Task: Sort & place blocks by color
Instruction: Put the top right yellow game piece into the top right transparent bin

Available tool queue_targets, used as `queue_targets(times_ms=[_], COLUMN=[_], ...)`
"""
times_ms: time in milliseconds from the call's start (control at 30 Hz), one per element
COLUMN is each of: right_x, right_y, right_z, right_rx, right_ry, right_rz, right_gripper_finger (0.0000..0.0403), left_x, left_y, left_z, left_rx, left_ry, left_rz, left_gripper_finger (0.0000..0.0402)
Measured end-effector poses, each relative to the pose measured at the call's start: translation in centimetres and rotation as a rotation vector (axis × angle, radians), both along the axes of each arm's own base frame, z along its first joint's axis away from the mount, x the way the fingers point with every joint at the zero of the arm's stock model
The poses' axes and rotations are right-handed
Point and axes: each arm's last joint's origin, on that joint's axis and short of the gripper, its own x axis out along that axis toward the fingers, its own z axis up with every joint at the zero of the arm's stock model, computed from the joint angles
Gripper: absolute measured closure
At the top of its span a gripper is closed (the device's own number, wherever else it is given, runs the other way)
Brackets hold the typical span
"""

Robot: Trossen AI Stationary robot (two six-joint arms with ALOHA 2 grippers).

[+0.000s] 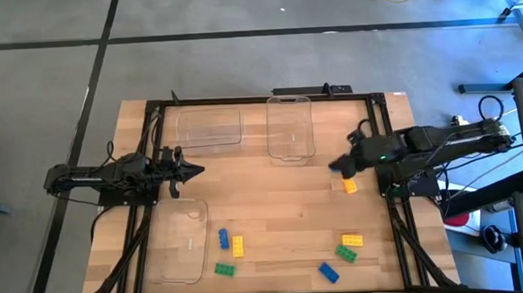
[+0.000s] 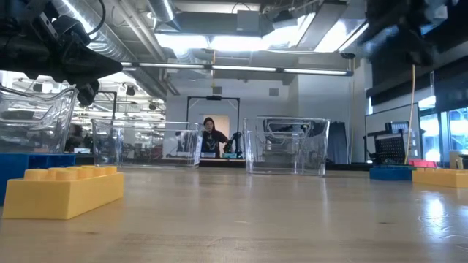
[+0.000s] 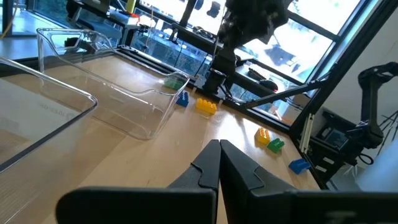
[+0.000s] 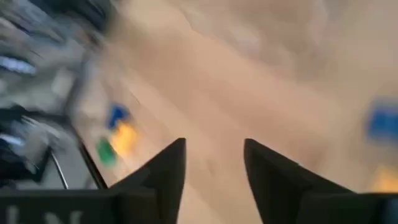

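The right gripper [image 1: 340, 167] hangs over the right side of the table [image 1: 274, 209], its fingers [image 4: 163, 171] parted with bare wood showing through the gap and nothing between them. A blue block [image 1: 346, 171] and a yellow block [image 1: 350, 186] lie just below its tip; from above, the gripper partly covers the blue one, and whether it touches it cannot be told. The left gripper [image 1: 194, 171] waits at the left side, fingers [image 3: 208, 165] pressed together and empty.

The other blocks lie along the near edge: blue [image 1: 222, 239], yellow [image 1: 238, 246] and green [image 1: 224, 270] beside the near-left clear tray [image 1: 179, 240], and yellow [image 1: 352, 240], green [image 1: 346, 253] and blue [image 1: 328, 272] toward the right. Two more clear trays [image 1: 290, 127] stand at the far edge.

The right wrist view is smeared, so the blocks there are only coloured blobs. In the low view a yellow block [image 2: 64, 191] fills the near left, hiding most of a blue one behind it.
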Motion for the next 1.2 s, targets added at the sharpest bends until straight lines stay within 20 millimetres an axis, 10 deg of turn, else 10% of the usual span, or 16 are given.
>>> queue_targets(times_ms=[367, 1200], right_x=[1.1, 1.4], right_y=[0.9, 0.1], right_z=[-7.1, -12.0], right_rx=[0.202, 0.061], right_ry=[0.66, 0.775], right_rz=[-0.071, -0.169], right_gripper_finger=[0.0221, 0.0221], left_x=[0.0, 0.0], left_y=[0.0, 0.0], left_z=[0.0, 0.0], left_rx=[0.0, 0.0], left_ry=[0.0, 0.0], left_rz=[0.0, 0.0], left_gripper_finger=[0.0401, 0.0401])
